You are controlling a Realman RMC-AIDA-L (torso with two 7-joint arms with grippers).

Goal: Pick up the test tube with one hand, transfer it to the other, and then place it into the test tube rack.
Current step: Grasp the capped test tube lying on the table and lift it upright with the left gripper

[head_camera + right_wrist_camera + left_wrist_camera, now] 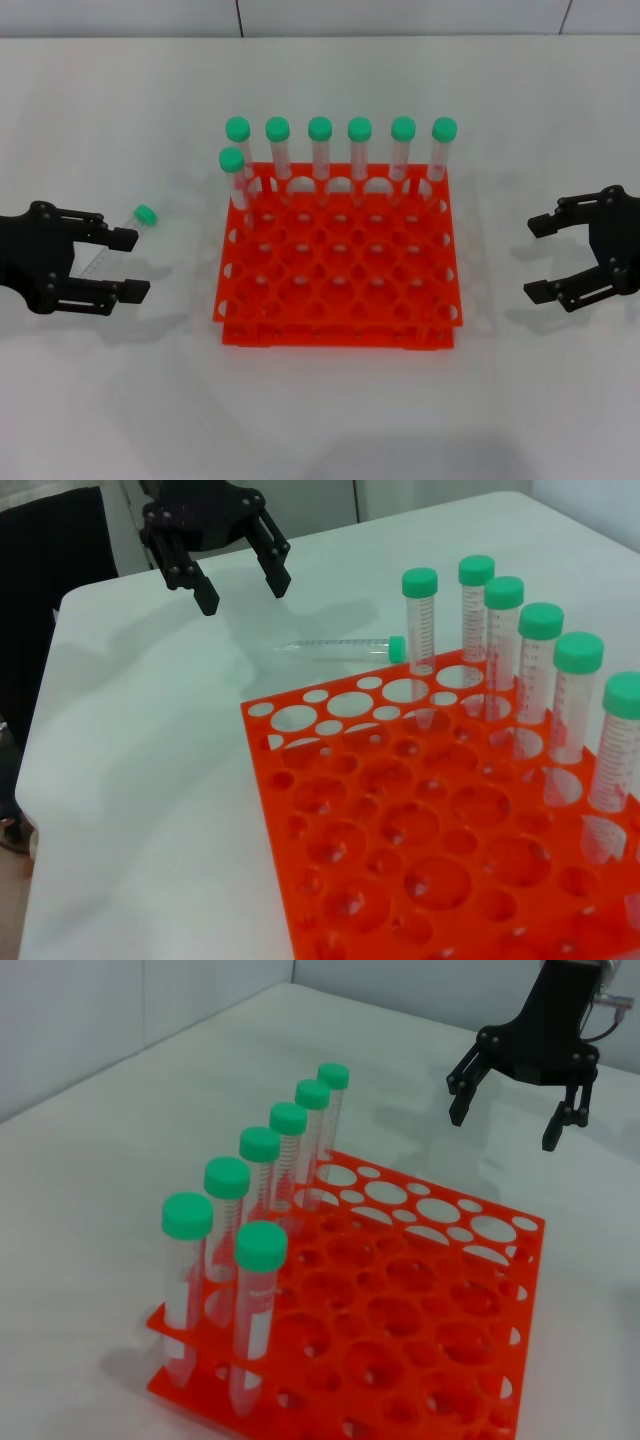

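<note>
A green-capped test tube (pixel 144 215) lies on the white table left of the orange-red rack (pixel 330 330). In the head view its lower body shows between the fingers of my left gripper (pixel 130 265), which is open well above the table. In the right wrist view the tube (pixel 335 647) lies beside the rack (pixel 300 810), with the left gripper (pixel 243 595) open just beyond its tip. My right gripper (pixel 535 258) is open and empty right of the rack; it also shows in the left wrist view (pixel 505 1125). The tube is out of the left wrist view.
Several identical green-capped tubes (pixel 320 145) stand upright in the rack's back row, and one (pixel 234 175) stands at the back left, a row nearer. They show in the left wrist view (pixel 260 1175) and right wrist view (pixel 540 670). The other holes are empty.
</note>
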